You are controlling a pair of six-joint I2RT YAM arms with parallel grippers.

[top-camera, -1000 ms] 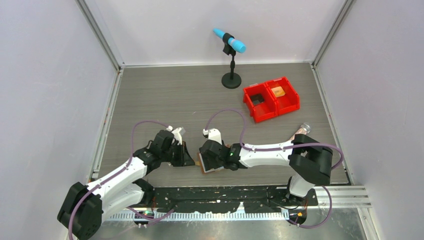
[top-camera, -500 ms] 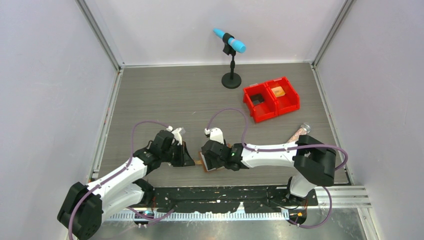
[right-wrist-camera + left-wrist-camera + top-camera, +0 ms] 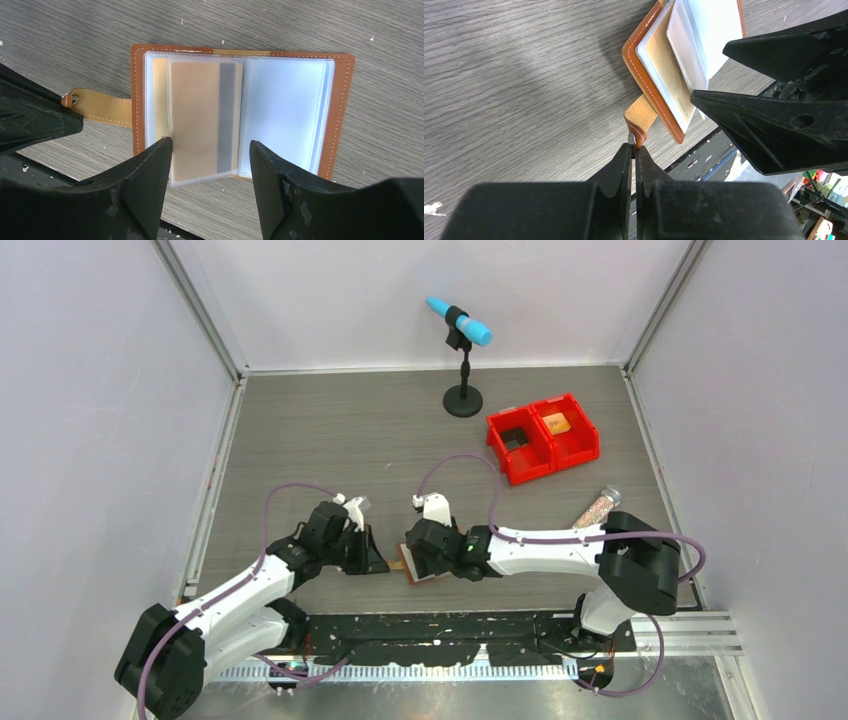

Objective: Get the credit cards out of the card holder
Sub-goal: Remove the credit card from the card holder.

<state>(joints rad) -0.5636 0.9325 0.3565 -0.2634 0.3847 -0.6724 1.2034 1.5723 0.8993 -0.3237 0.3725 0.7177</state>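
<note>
The brown leather card holder (image 3: 340, 100) lies open on the table near its front edge, clear plastic sleeves showing. A tan card with a grey stripe (image 3: 200, 120) sits in a middle sleeve; another tan card edge (image 3: 159, 100) shows behind it. My left gripper (image 3: 634, 146) is shut on the holder's tab (image 3: 640, 116), also seen in the right wrist view (image 3: 100, 107). My right gripper (image 3: 210, 150) is open just above the holder, its fingers on either side of the striped card's sleeve. In the top view the holder (image 3: 420, 576) is mostly hidden under the right gripper (image 3: 425, 558).
Two red plastic bins (image 3: 543, 438) stand at the back right, one holding a small tan item. A microphone on a black stand (image 3: 462, 400) is at the back centre. A clear tube of beads (image 3: 597, 508) lies by the right arm. The table's front edge (image 3: 704, 150) is close.
My right arm has shifted slightly over the card holder. The left gripper has kept its hold on the tab and has not moved.
</note>
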